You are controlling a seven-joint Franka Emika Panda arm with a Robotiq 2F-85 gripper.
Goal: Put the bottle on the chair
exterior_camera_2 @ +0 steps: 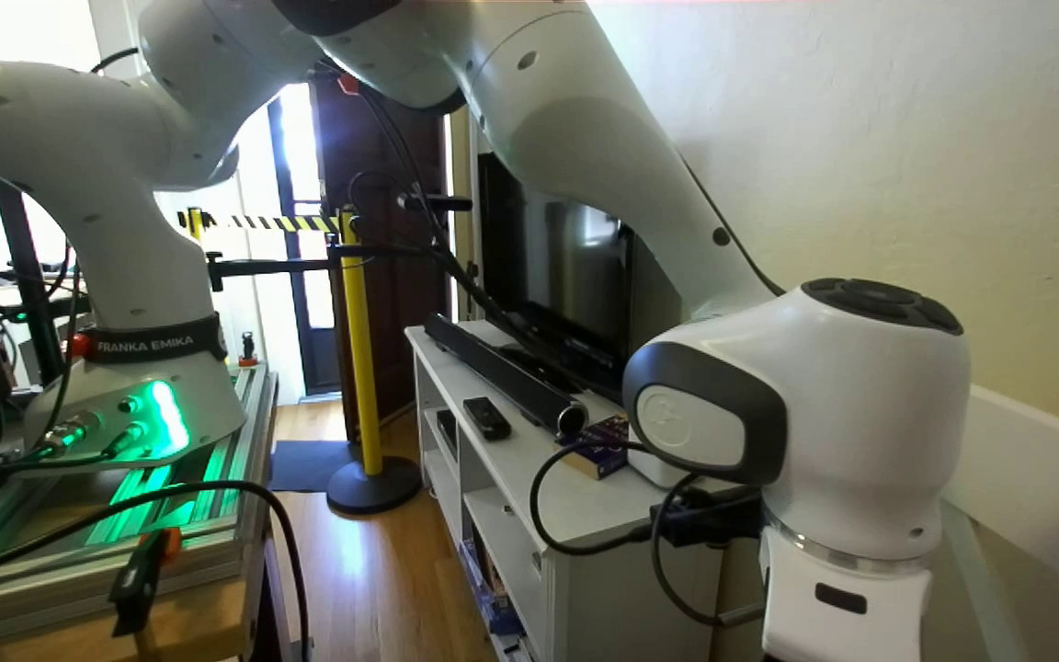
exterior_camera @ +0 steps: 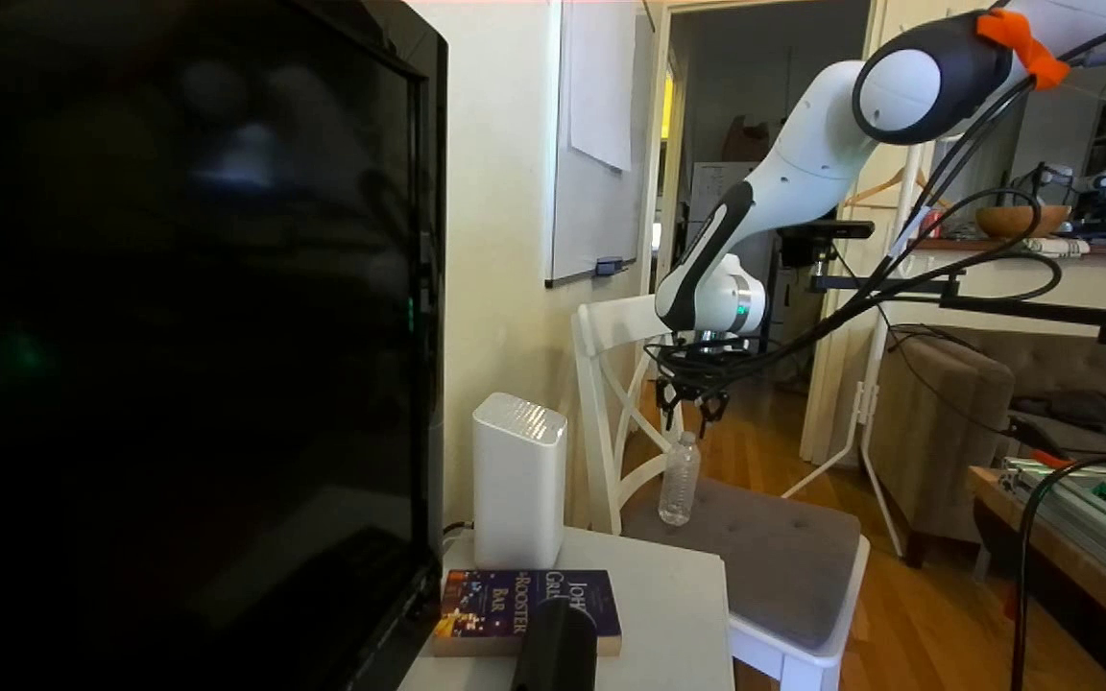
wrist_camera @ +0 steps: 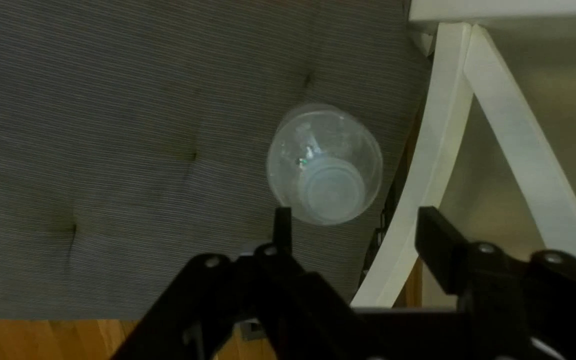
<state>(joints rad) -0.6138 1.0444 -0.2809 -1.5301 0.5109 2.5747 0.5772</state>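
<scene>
The clear bottle (exterior_camera: 680, 483) stands upright on the grey seat of the white chair (exterior_camera: 783, 561), near the chair back. In the wrist view the bottle (wrist_camera: 324, 165) is seen from above, cap up, with the seat (wrist_camera: 143, 125) under it and a white slat (wrist_camera: 438, 150) to its right. My gripper (exterior_camera: 687, 425) is open and empty, just above the bottle's cap and apart from it. In the wrist view the open fingers (wrist_camera: 353, 215) lie below and right of the bottle. In an exterior view the arm's hand (exterior_camera_2: 847, 598) shows, but the fingers and bottle are out of view.
A white canister (exterior_camera: 519, 489) and a book (exterior_camera: 582, 605) sit on the white cabinet (exterior_camera: 673, 614) beside the chair. A large black television (exterior_camera: 188, 336) stands there too. The chair's crossed-slat back (exterior_camera: 601, 413) rises close to the gripper. A white stand (exterior_camera: 868, 403) is behind.
</scene>
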